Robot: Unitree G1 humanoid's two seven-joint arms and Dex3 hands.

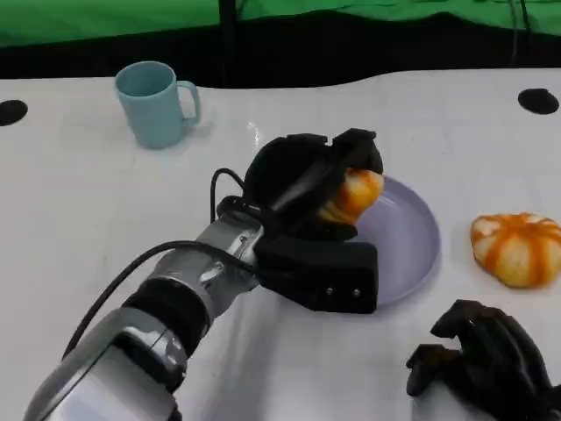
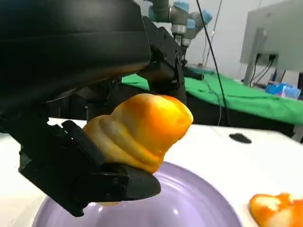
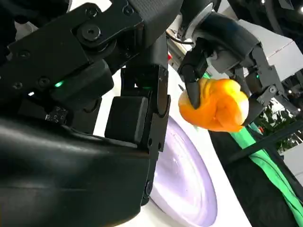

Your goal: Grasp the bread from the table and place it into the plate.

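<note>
My left hand (image 1: pixel 307 184) grips a yellow-orange bread (image 1: pixel 355 195) and holds it above the left part of the lavender plate (image 1: pixel 408 254). The left wrist view shows the bread (image 2: pixel 142 130) pinched between black fingers (image 2: pixel 113 182), a little above the plate (image 2: pixel 189 203). In the right wrist view the bread (image 3: pixel 215 106) hangs in the left hand (image 3: pixel 222 42) over the plate (image 3: pixel 184 184). My right hand (image 1: pixel 482 360) lies low at the near right of the table, fingers apart and holding nothing.
A second orange-and-white bread (image 1: pixel 517 248) lies on the table right of the plate. At the far left stands a light blue mug (image 1: pixel 158 103). Green cloth (image 1: pixel 105 17) hangs beyond the table's far edge.
</note>
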